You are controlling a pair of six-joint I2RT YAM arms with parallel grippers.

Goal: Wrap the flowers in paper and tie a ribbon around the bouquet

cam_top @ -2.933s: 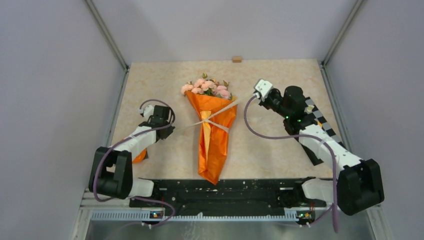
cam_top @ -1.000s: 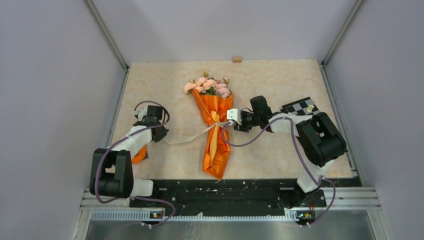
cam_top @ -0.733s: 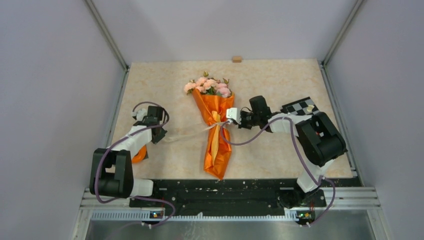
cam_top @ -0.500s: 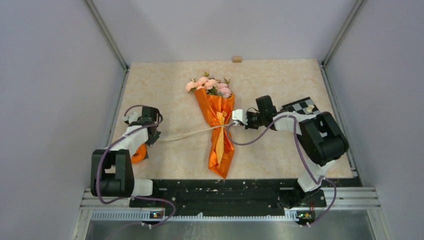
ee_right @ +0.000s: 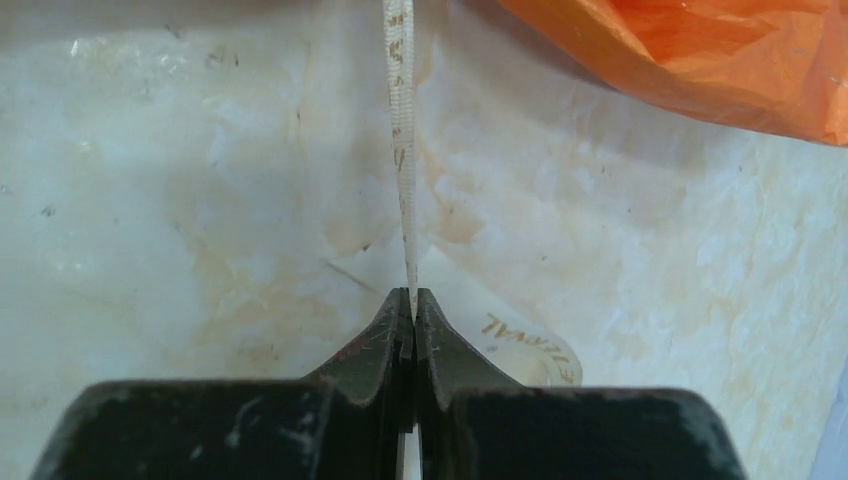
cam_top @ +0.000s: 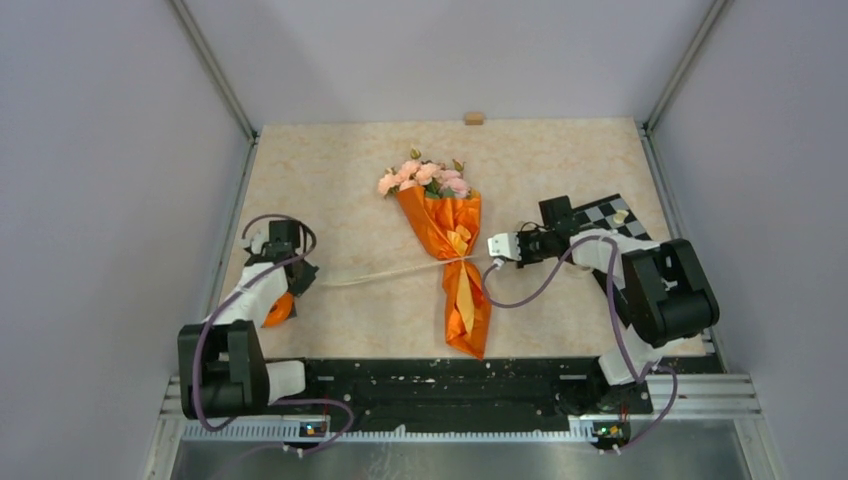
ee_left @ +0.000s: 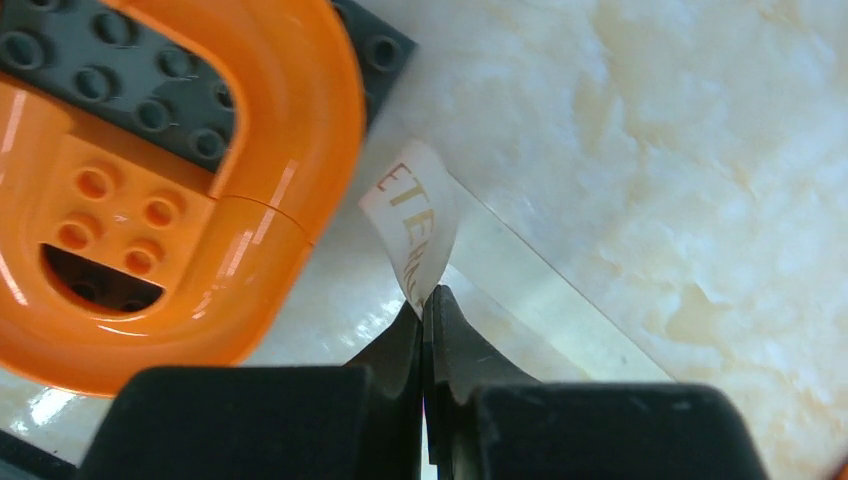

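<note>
While my left claw (ee_left: 425, 305) and right claw (ee_right: 412, 302) pinch the cream-white fabric ribbon (cam_top: 385, 272) taut, the pink-bloomed orange-paper bouquet (cam_top: 447, 225) lies wrapped; knot seems unfinished.

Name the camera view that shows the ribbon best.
Top external: the ribbon shows nearly whole, stretched sideways through its tie on the bouquet. Left wrist shows only a lettered end; right wrist only a taut edge-on strand and a lettered curl.

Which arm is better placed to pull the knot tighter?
Probably right: the right gripper, shut on the ribbon close beside the bouquet, has table beyond it; the left gripper, also gripping ribbon, is near the table's left edge.
</note>
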